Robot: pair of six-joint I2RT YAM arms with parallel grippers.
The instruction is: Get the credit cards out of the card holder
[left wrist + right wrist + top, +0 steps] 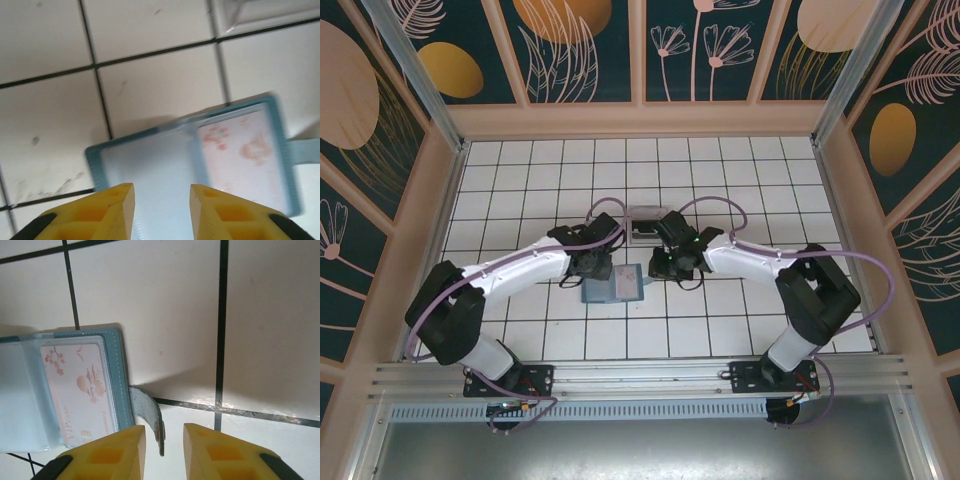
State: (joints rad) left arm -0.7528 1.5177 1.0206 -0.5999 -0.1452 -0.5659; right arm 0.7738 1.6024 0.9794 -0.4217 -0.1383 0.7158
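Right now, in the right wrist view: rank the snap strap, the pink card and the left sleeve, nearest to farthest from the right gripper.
1. Snap strap: its tip lies at the right gripper, between its fingers.
2. Pink card: left of the strap, in the right-hand pocket of the card holder.
3. Left sleeve: farthest left, past the fold, no card visible in it.

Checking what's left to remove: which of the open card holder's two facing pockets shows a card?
The pocket beside the strap, showing a pink-printed card; the other pocket looks plain grey-blue.
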